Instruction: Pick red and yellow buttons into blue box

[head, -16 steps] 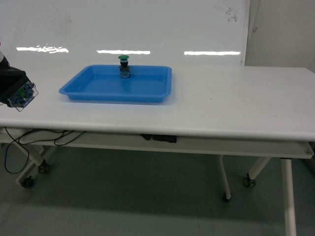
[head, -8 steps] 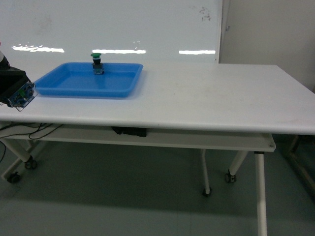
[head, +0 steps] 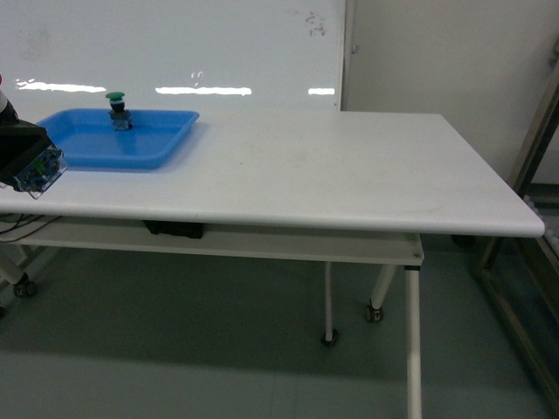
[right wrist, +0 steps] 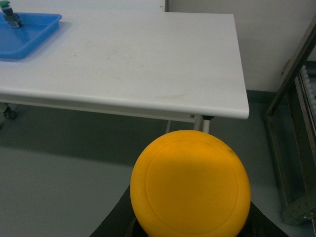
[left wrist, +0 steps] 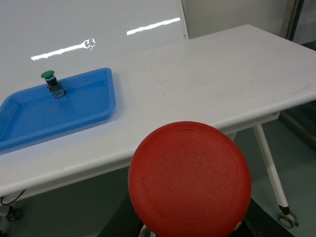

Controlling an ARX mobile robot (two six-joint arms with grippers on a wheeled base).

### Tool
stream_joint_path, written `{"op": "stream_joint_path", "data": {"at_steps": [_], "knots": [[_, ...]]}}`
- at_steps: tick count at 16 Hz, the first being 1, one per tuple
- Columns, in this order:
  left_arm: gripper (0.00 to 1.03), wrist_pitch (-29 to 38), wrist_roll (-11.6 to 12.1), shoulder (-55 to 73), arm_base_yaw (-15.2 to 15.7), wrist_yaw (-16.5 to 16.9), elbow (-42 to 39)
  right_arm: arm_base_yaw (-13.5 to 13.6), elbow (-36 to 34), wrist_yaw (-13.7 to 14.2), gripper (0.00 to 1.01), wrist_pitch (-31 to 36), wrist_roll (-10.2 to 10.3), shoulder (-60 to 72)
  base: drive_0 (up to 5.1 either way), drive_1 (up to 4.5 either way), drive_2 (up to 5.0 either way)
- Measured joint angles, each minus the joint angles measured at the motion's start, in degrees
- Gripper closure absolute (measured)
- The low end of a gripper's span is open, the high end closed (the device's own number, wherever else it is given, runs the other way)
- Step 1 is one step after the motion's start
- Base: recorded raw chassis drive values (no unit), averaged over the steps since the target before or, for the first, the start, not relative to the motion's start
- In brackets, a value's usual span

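Note:
The red button's cap [left wrist: 190, 180] fills the lower middle of the left wrist view, held in my left gripper [left wrist: 190, 231], whose dark fingers show just beneath it. In the head view that gripper [head: 31, 161] sits at the far left, at the table's front edge, with the button's clear base [head: 41, 170] sticking out. The yellow button's cap [right wrist: 190, 182] fills the lower right wrist view, held in my right gripper [right wrist: 190, 232] above the floor, off the table's near right corner. The right gripper does not show in the head view. The blue box is out of view.
A shallow blue tray [head: 140, 148] lies at the far left of the white table [head: 349, 175], with a green-capped button [head: 116, 110] standing in it. A metal rack [head: 534, 166] stands right of the table. The table's legs [head: 412, 340] run on casters over grey floor.
The head view has swung right: the tray and green button have slid left in the frame, and the table's right end and the rack have come into view. My left gripper keeps its place in the frame.

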Motion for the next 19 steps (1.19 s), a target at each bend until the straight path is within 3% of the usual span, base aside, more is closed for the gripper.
{"op": "stream_joint_path", "data": {"at_steps": [19], "knots": [[0.79, -0.2, 0.0, 0.1, 0.0, 0.0, 0.0, 0.0, 0.0, 0.0, 0.76, 0.0, 0.0, 0.0, 4.4, -2.12, -2.1]]}}
